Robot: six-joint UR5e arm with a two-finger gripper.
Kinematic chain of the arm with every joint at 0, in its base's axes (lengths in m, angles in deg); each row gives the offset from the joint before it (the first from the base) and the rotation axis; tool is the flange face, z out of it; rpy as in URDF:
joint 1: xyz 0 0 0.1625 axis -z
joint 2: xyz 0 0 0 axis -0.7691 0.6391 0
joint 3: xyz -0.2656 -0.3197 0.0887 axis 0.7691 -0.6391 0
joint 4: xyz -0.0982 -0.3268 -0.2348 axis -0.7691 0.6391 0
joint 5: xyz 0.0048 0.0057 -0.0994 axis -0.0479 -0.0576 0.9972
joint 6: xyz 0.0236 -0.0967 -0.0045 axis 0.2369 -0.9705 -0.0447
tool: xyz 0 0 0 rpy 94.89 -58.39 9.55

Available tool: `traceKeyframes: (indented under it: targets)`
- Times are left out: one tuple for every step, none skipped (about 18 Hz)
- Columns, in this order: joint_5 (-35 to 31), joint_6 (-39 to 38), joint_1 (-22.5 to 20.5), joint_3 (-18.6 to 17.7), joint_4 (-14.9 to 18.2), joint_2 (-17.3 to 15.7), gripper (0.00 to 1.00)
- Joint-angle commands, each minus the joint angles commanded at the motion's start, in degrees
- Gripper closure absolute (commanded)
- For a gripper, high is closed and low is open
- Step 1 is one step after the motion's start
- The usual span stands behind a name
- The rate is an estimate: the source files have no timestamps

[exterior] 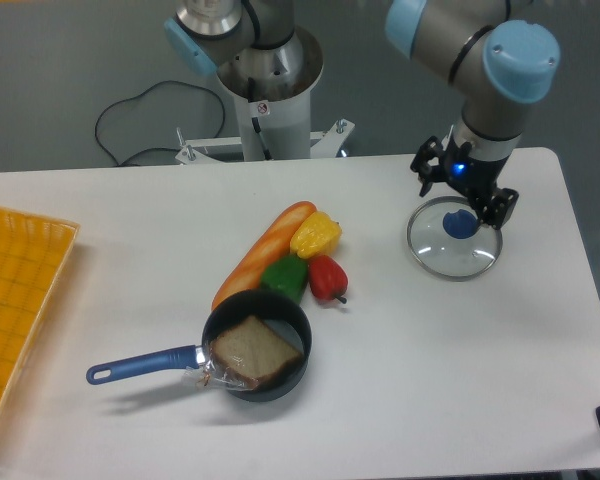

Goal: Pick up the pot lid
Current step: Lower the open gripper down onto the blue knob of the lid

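Camera view: centre first, then descend

Bench [420, 385] holds the glass lid [442, 256], far right. Spread jaws appear above it; they should drop straight down astride the blue knob [461, 227], pinch evenly, then lift level.

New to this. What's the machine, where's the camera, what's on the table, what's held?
The machine is one robot arm ending in a two-finger claw. A single fixed camera takes every picture, looking down across the table.

Near the claw is a clear pot lid with a blue knob; picking up that lid is the job. Mid-table are a long loaf and three peppers: yellow, green and red. In front of them, a dark pan with a blue handle holds what looks like bread. An orange crate sits at the left edge.

The claw is open, holding nothing.
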Motion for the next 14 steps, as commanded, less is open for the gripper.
traceKeyframes:
  targets:
    - [0.0,-2.4,-0.5,-0.2,0.0,0.1,0.0]
    - [-0.2,-4.7,-0.8,-0.5,0.0,0.3,0.0]
    - [-0.2,-7.1,-1.0,-0.6,-0.2,0.6,0.0]
    - [-0.7,-9.6,-1.2,-0.5,-0.2,0.9,0.0]
    - [-1.9,-12.2,-1.5,-0.4,-0.3,1.6,0.0]
    - [-3.3,-14.6,-1.6,-0.4,-0.7,2.0,0.0]
    - [-4.5,-16.6,-1.6,-0.4,-1.5,2.5,0.0]
    - [-4.8,-18.5,-1.6,-0.4,-2.1,2.8,0.0]
    - [-4.9,-20.4,-1.6,-0.4,-2.5,3.2,0.0]
    - [-4.9,-21.7,-1.6,-0.4,-2.7,3.7,0.0]
    - [-4.9,-22.7,-1.6,-0.6,-2.9,4.0,0.0]
    - [-4.9,-24.0,-1.7,-0.7,-2.9,4.5,0.0]
    - [-4.8,-26.0,-1.7,-0.7,-2.9,4.7,0.0]
    - [-4.8,-28.3,-1.6,-0.7,-3.1,4.9,0.0]
